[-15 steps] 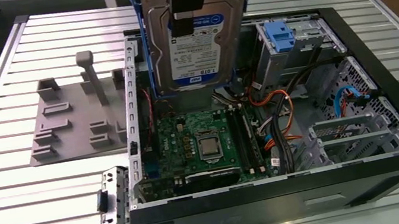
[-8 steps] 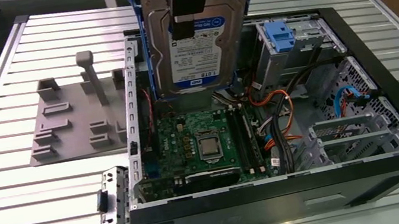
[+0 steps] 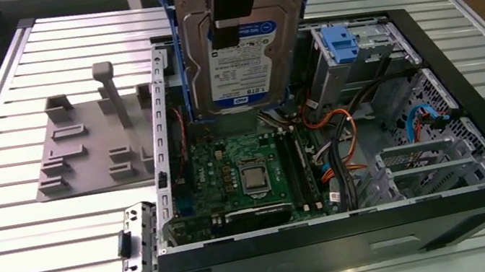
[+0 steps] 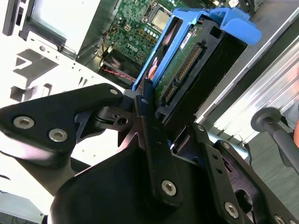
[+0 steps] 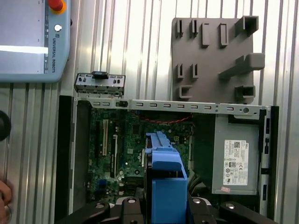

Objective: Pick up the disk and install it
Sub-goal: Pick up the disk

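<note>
The disk [image 3: 247, 69], a silver-grey drive with a white-and-blue label in a bright blue carrier frame, hangs upright on edge above the back of the open computer case [image 3: 472, 107]. My black gripper [image 3: 231, 32] comes down from above and is shut on its upper part, one finger [image 3: 227, 36] lying over the label. In the second wrist view the disk [image 4: 196, 60] shows its connector edge, with the gripper [image 4: 170, 112] clamped across it. In the first wrist view the blue carrier [image 5: 166, 182] sits between the fingers [image 5: 128, 205], over the motherboard [image 5: 131, 144].
A grey fixture plate [image 3: 92, 141] with upright posts lies at the exterior view's left of the case. A loose metal bracket [image 3: 137, 244] leans at the case's front corner. Inside are a drive bay with a blue tab [image 3: 344, 38], cables [image 3: 341, 142] and a grey metal box [image 5: 236, 156]. A pendant [image 5: 32, 39] and a hand [image 5: 3, 200] are nearby.
</note>
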You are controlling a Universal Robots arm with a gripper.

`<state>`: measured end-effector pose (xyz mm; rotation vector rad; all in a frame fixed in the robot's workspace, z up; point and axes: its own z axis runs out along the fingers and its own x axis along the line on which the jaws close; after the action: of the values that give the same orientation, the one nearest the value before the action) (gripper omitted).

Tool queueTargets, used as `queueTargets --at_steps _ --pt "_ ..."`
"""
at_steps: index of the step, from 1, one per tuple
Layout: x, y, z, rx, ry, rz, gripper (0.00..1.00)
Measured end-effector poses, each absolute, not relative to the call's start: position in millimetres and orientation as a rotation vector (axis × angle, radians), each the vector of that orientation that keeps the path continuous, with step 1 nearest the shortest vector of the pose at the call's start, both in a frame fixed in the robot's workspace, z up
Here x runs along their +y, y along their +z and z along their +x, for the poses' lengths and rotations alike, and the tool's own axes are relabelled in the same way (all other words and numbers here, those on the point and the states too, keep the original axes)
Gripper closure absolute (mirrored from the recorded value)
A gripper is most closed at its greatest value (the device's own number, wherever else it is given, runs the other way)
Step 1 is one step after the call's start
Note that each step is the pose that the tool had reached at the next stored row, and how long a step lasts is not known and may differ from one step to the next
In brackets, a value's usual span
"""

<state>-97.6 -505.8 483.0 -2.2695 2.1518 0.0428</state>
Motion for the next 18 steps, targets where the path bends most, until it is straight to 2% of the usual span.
queueTargets --at_steps 10,18 --pt "-507.5 480.2 -55.2 2.156 0.053 -2.273 0.64" --pt "-525.8 477.1 -42.2 2.156 0.053 -2.274 0.64"
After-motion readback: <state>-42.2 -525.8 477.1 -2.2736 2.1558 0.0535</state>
